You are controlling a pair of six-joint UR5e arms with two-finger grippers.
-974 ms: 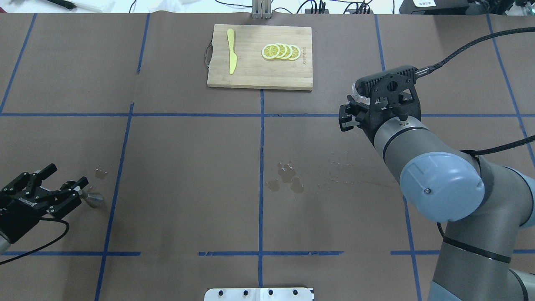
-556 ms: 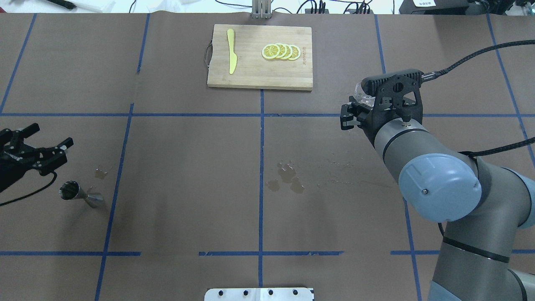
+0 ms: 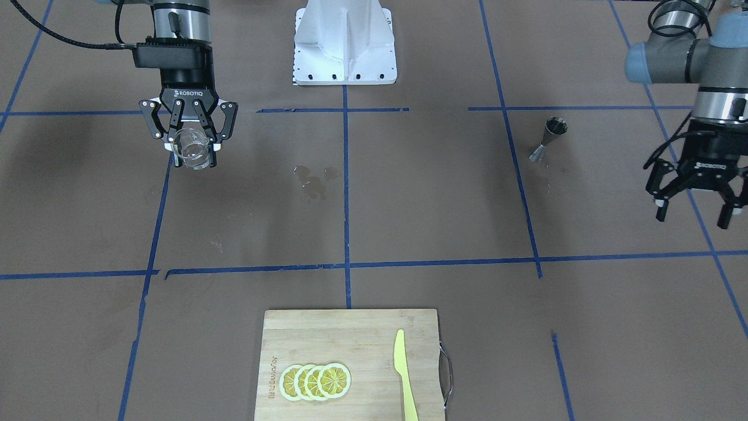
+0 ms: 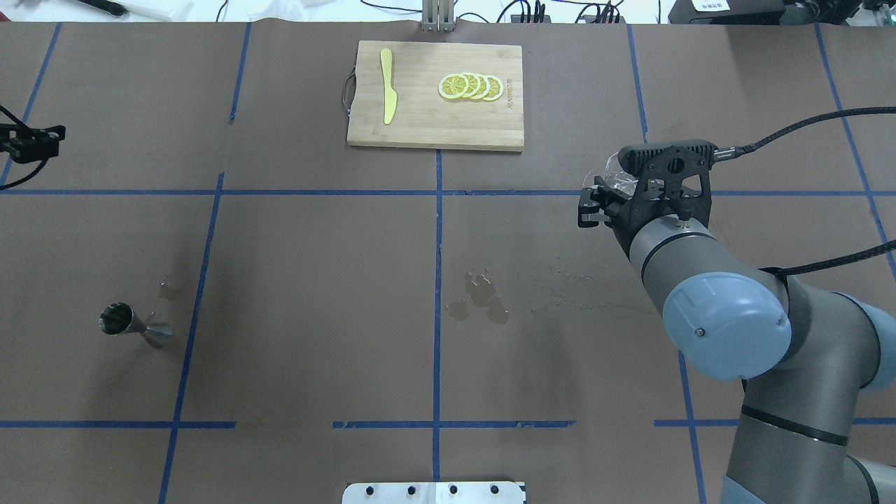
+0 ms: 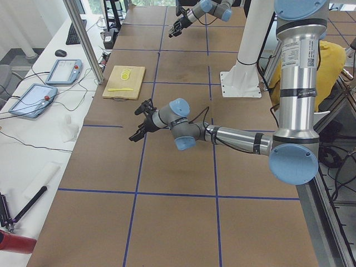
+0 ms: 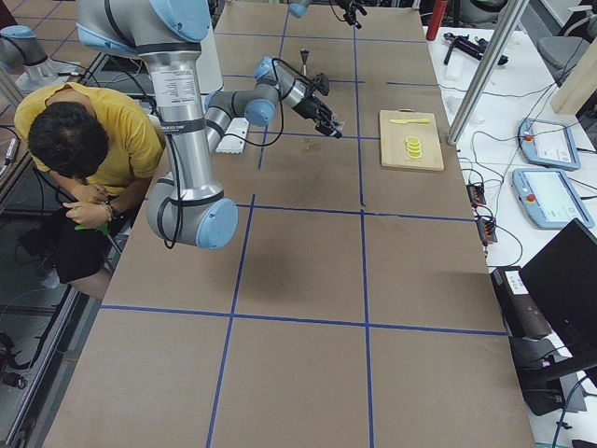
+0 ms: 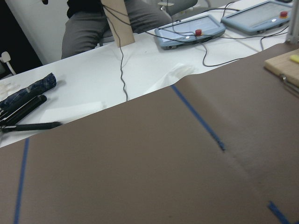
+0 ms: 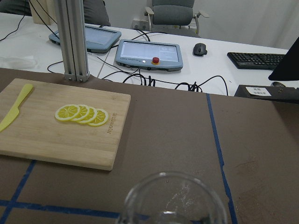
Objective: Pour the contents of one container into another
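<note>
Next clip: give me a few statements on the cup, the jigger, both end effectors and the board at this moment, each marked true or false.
1. The right end effector is shut on the glass cup. True.
2. The left end effector holds the jigger. False: it is open and empty, and the jigger stands by itself on the table, apart from it.
3. Wet spots show on the table near its middle. True.
4. The lemon slices lie on the bare table. False: they lie in an overlapping row on the cutting board.
</note>
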